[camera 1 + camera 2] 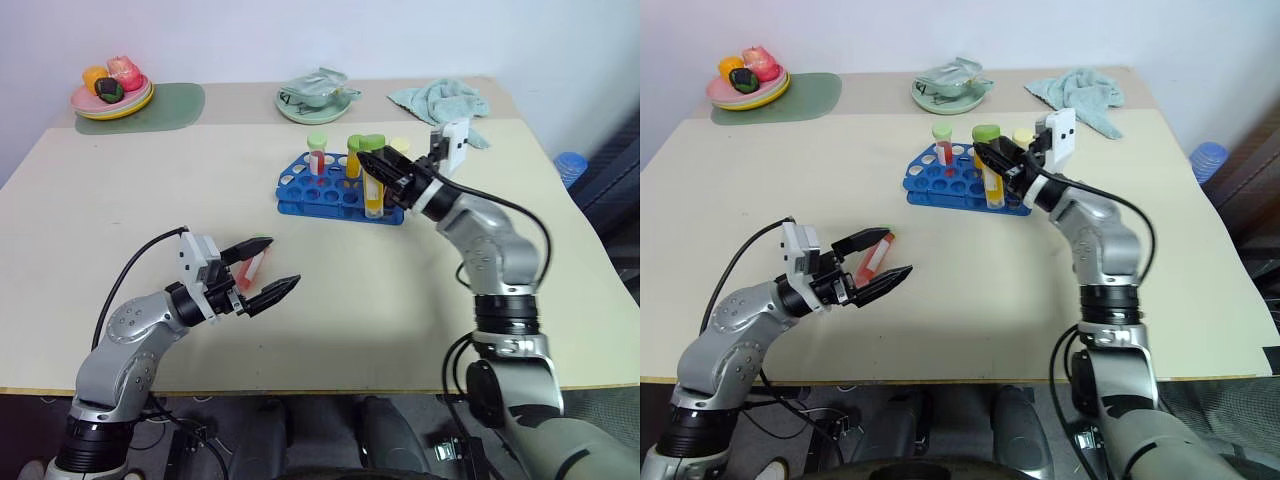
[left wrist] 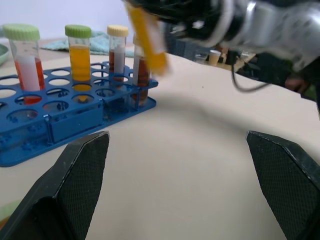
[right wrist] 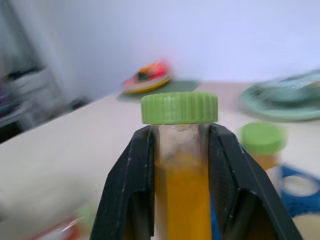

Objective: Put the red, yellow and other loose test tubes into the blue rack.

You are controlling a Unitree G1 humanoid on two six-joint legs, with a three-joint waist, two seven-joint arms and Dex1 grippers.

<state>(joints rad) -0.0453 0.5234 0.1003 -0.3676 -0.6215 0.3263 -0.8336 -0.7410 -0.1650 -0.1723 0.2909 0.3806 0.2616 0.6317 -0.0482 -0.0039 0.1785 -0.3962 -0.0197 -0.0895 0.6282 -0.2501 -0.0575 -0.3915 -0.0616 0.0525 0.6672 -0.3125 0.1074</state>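
no readable text, only blank labels, no numbers, no signs

place: lab-style test bench | evidence: blue rack [image 1: 335,192] of capped tubes on plain table [image 1: 150,200]

One blue rack [image 1: 330,193] counted, four capped tubes [image 2: 80,60] stood in it, one yellow tube [image 3: 182,200] held, one red tube [image 1: 872,257] lying on the desk [image 1: 120,200], three plates [image 1: 110,100], one cloth [image 1: 440,100].
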